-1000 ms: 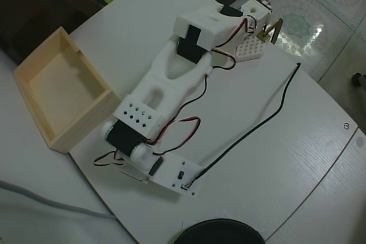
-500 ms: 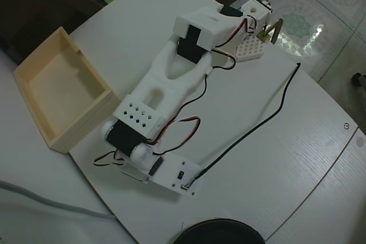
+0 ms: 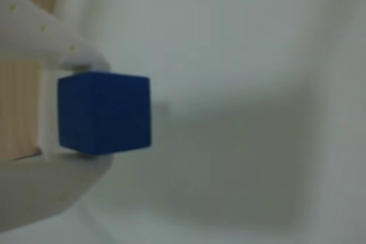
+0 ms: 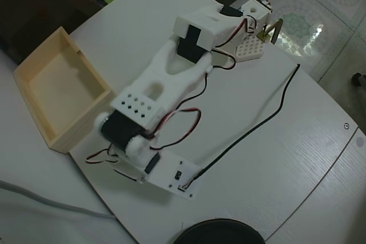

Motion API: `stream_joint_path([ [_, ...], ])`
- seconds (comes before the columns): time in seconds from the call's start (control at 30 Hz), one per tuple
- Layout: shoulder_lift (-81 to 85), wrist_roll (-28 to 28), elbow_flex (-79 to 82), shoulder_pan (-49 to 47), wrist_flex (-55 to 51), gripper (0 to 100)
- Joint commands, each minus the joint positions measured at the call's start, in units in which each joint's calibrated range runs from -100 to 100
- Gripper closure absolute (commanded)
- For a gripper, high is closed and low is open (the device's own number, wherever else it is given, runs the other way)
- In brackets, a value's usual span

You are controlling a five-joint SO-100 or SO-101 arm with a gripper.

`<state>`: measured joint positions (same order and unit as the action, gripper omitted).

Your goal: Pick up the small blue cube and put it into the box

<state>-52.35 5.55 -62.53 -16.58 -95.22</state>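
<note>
The small bright-blue cube (image 3: 104,113) sat clamped between my white gripper's (image 3: 86,112) fingers, near the pale wooden tray-like box (image 4: 60,87).

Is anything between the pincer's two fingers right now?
Yes: in the wrist view the small blue cube sits between the fingers of the pincer, touching both.

Home room: patterned floor tiles (image 4: 320,4), white table (image 4: 286,158).
</note>
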Motion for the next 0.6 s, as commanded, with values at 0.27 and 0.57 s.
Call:
stream_joint_path([
  [0.27,1.8,1.7,-11.1,6.1,-4.4,91],
  [0.57,1.9,3.5,-12.7,10.1,-4.3,90],
])
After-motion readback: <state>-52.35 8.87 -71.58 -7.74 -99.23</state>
